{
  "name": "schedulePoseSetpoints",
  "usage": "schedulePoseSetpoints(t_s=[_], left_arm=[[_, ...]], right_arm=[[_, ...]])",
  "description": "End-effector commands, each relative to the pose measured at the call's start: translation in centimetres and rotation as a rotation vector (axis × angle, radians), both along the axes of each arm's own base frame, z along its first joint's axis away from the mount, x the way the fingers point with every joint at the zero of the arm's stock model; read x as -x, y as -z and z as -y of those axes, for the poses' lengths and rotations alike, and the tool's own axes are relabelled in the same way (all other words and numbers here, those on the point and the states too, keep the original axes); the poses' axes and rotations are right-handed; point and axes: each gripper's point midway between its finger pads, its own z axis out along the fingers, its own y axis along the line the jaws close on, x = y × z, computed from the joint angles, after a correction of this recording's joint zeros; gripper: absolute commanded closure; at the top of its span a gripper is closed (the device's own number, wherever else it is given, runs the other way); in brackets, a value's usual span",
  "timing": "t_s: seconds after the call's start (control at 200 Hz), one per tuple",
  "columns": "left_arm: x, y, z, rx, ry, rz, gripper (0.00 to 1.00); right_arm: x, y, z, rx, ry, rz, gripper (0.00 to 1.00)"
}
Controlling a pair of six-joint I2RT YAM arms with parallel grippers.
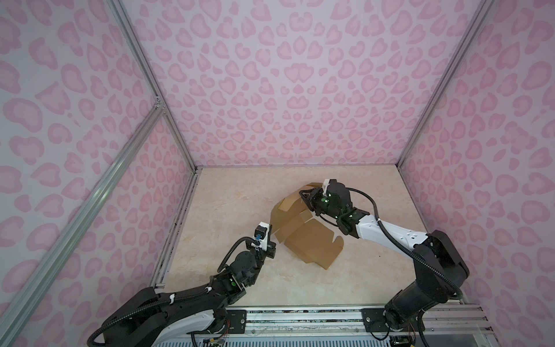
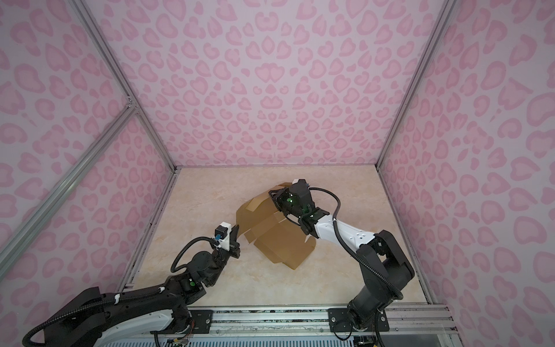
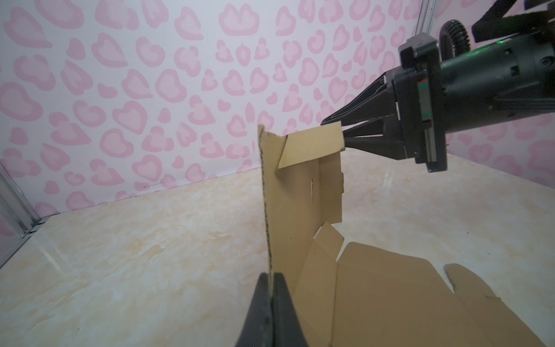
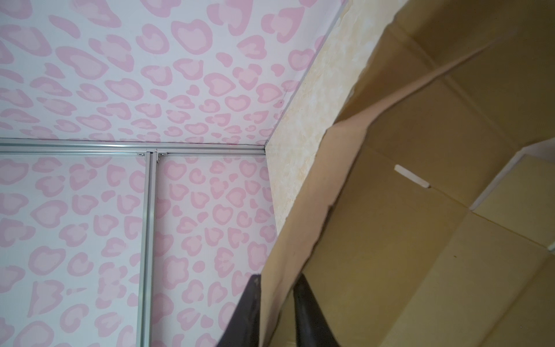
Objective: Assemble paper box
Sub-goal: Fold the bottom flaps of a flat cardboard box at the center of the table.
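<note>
on the marbled worktop (image 1: 234, 195) between pink walls (image 1: 285, 90), the paper box (image 1: 312, 243) sat mid-surface, mostly flat, one panel raised. left end effector (image 3: 271, 278) clamped that panel's edge; right end effector (image 4: 278, 278) straddled its flap, grip uncertain. most folding remained, i judged.

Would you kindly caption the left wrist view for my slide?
Left gripper pinches the brown kraft cardboard sheet upright; right gripper straddles its flap.
</note>
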Motion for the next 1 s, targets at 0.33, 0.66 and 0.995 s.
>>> schedulePoseSetpoints(t_s=[0.33,0.66,0.995], left_arm=[[-0.2,-1.4,-0.3,0.054,-0.023,0.03,0.89],[1.5,-6.1,-0.5,0.207,0.067,0.054,0.48],[1.6,-6.3,-4.8,0.257,-0.119,-0.062,0.38]], right_arm=[[0.2,0.4,0.1,-0.011,0.035,0.041,0.95],[0.3,0.2,2.5,-0.016,0.123,0.101,1.0],[0.4,1.6,5.1,-0.037,0.171,0.097,1.0]])
